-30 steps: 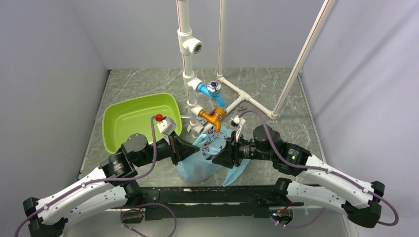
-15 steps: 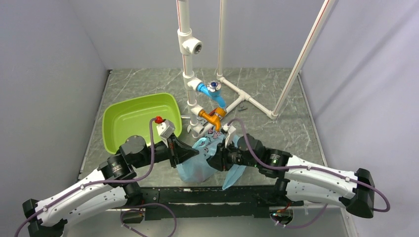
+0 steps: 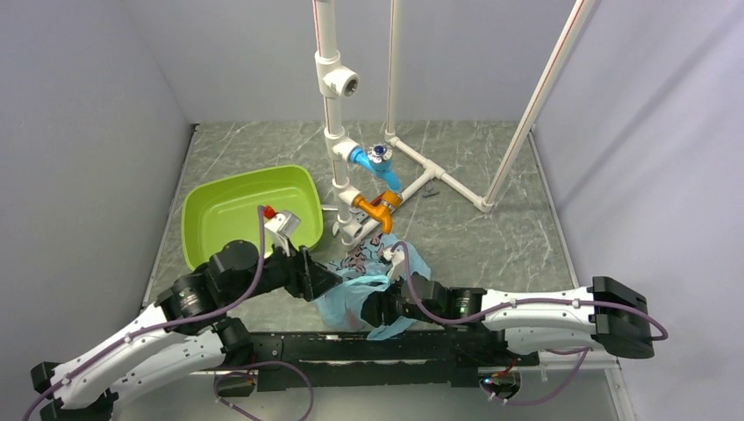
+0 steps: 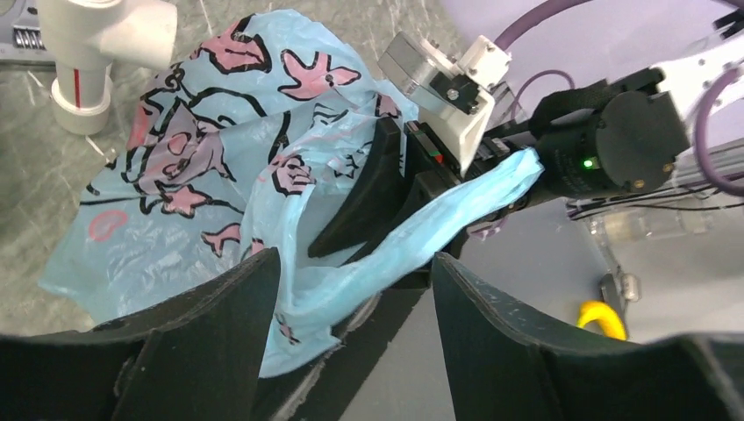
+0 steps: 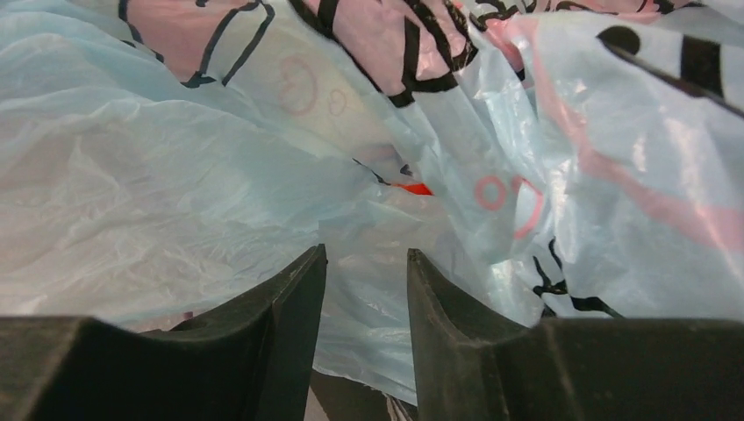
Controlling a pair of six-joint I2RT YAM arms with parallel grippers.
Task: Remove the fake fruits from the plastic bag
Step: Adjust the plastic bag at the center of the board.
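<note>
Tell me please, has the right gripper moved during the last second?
Yes. In the top view the right gripper went left and lower in the picture, farther from the orange valve.

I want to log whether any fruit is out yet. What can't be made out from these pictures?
- Fake fruits: visible in no view. The crumpled folds of the plastic bag hide whatever is inside.
- Right hand grip: in the right wrist view, plastic fills the gap between the fingers, so it is unclear whether it is clamped.
- Red-orange sliver: in the right wrist view, too little shows between the folds to identify it.
</note>
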